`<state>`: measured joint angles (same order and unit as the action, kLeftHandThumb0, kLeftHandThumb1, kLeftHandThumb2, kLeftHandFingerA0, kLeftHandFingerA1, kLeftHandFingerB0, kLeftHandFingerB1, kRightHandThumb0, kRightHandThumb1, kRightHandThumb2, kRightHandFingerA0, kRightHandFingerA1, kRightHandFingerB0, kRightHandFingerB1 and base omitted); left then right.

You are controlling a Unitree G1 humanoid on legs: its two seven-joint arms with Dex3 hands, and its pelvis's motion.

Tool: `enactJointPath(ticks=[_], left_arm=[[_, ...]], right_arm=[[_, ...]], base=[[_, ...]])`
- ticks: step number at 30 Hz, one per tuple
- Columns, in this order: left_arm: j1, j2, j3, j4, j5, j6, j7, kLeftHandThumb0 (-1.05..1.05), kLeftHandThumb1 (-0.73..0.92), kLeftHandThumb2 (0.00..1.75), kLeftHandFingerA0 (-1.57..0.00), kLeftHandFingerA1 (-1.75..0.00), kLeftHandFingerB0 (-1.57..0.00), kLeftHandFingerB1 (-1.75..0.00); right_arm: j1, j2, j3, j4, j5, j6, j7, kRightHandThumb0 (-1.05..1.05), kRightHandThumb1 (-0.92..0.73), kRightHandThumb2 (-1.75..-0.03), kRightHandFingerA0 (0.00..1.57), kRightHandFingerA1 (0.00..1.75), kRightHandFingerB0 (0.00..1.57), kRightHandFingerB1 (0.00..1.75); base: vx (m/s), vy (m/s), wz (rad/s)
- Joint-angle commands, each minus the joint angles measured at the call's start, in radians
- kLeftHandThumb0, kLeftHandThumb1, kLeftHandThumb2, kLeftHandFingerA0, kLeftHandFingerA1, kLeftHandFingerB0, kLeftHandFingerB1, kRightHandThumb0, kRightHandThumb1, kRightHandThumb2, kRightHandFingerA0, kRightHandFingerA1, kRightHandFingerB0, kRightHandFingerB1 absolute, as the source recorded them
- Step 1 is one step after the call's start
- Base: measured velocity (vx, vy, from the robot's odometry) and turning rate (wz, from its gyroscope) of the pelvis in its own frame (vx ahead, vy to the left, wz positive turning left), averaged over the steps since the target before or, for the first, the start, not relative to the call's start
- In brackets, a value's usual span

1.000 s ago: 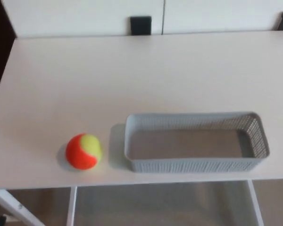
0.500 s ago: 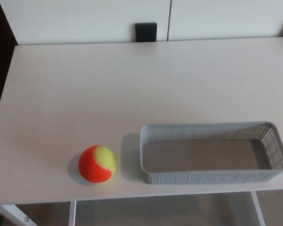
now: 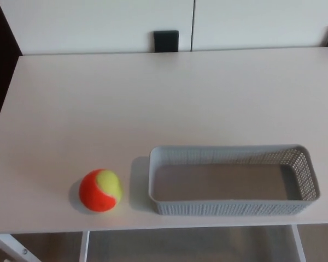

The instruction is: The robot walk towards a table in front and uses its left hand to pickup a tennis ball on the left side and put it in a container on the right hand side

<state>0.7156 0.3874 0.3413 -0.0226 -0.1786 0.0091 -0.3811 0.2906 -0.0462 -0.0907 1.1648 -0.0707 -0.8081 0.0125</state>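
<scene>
An orange and yellow tennis ball (image 3: 100, 190) rests on the white table (image 3: 126, 103) near its front edge, at the left. To its right, a short gap away, stands a long grey mesh basket (image 3: 233, 204) with nothing in it. Neither of my hands shows in the head view.
Behind the table runs a white wall or cabinet front with two small black blocks (image 3: 166, 41) at the table's far edge. The table's white legs (image 3: 83, 246) show below the front edge. A dark area lies past the table's left side.
The whole picture has shifted as the camera moved: the table, ball and basket sit lower than a second ago and slightly left of half a second ago. Ball and basket keep their places.
</scene>
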Motion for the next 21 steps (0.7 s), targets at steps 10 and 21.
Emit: enactJointPath(ticks=[10, 21], left_arm=[[-0.097, -0.029, 0.363, -0.368, -0.058, 0.074, 0.176, -0.33, 0.45, 0.70, 0.00, -0.21, -0.02, -0.24], [-0.496, 0.196, 0.222, -0.452, -0.054, 0.090, 0.051, -0.49, 0.39, 0.72, -0.44, -0.75, -0.27, -0.70]], right_arm=[[-0.013, 0.016, -0.028, -0.020, 0.039, 0.010, 0.019, -0.71, -0.83, -0.73, 0.13, 0.53, 0.07, 0.14], [-0.024, 0.023, -0.051, -0.032, 0.071, 0.028, 0.043, -0.66, -0.85, -0.72, 0.13, 0.53, 0.02, 0.17]], base=[[0.00, 0.001, 0.01], [0.00, 0.000, 0.00]])
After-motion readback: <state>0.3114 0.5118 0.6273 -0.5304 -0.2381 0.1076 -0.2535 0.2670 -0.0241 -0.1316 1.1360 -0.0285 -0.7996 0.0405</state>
